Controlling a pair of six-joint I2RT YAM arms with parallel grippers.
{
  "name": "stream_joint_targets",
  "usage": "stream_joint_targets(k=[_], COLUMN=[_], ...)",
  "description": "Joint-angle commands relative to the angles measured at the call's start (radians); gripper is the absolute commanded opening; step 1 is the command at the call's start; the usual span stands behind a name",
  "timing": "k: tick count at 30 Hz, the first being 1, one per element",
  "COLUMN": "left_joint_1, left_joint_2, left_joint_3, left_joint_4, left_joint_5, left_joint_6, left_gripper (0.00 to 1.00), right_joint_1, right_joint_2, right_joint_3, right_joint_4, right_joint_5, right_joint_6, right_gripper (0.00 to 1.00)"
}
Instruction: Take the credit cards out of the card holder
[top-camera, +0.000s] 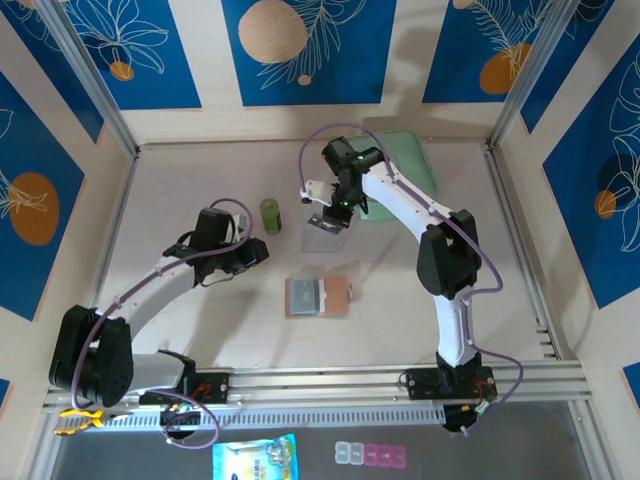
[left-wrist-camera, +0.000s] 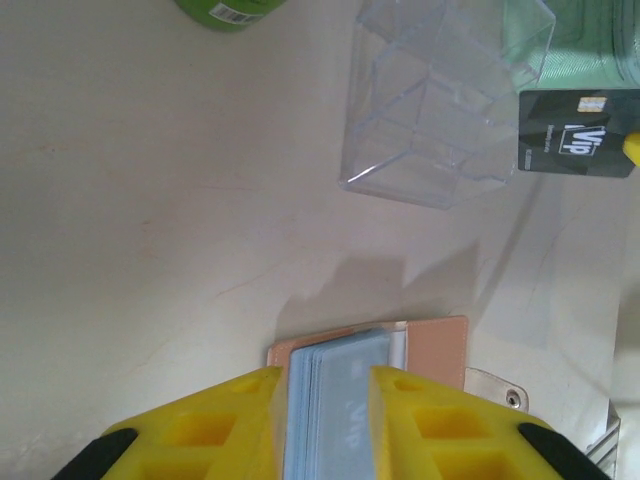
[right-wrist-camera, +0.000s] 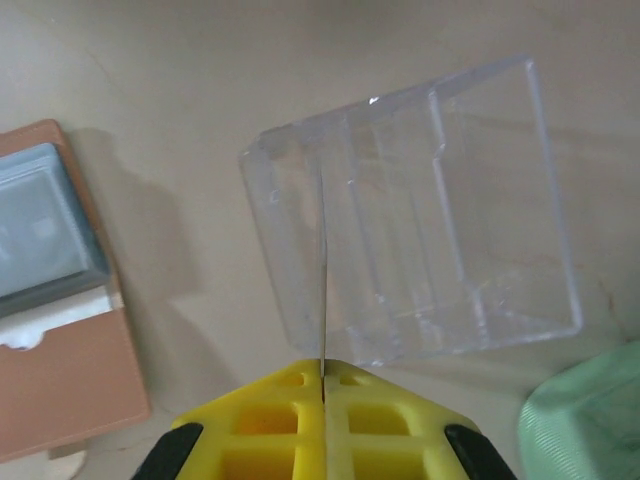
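Observation:
The tan-pink card holder (top-camera: 340, 296) lies open on the table, its grey-clear pockets (left-wrist-camera: 335, 400) face up with a card's white print showing through. My left gripper (top-camera: 258, 250) hovers to its left, apart from it. The yellow fingers (left-wrist-camera: 240, 420) are slightly open with nothing between them. My right gripper (top-camera: 330, 215) is shut on a dark credit card (left-wrist-camera: 575, 130) with white print, held upright over the clear plastic box (right-wrist-camera: 420, 220). In the right wrist view this card (right-wrist-camera: 323, 290) shows edge-on, above the box's left compartment.
A green bottle (top-camera: 271, 215) stands left of the clear box (top-camera: 325, 238). A mint-green pouch (top-camera: 405, 170) lies behind the right arm. The holder's snap tab (left-wrist-camera: 505, 392) sticks out at its right side. Framed walls bound the table.

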Motion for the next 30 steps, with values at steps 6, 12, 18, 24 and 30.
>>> stream_joint_targets(k=[6, 12, 18, 24, 30], left_joint_1=[0.044, 0.058, 0.065, 0.072, 0.078], left_joint_2=[-0.026, -0.036, -0.043, -0.060, -0.079], left_joint_3=[-0.019, -0.027, -0.035, -0.043, -0.061], left_joint_4=[-0.025, -0.034, -0.041, -0.048, -0.052], left_joint_5=[0.032, 0.033, 0.034, 0.030, 0.027], left_joint_6=[0.015, 0.017, 0.017, 0.020, 0.017], left_gripper=[0.27, 0.27, 0.27, 0.27, 0.27], right_joint_1=[0.011, 0.015, 0.018, 0.018, 0.023], right_joint_2=[0.126, 0.192, 0.253, 0.274, 0.285], right_joint_3=[0.192, 0.261, 0.308, 0.304, 0.281], right_joint_4=[-0.202, -0.266, -0.297, -0.302, -0.305], right_joint_5=[-0.042, -0.071, -0.068, -0.089, -0.117], right_joint_6=[-0.140, -0.163, -0.168, -0.174, -0.177], right_gripper=[0.00, 0.00, 0.00, 0.00, 0.00])
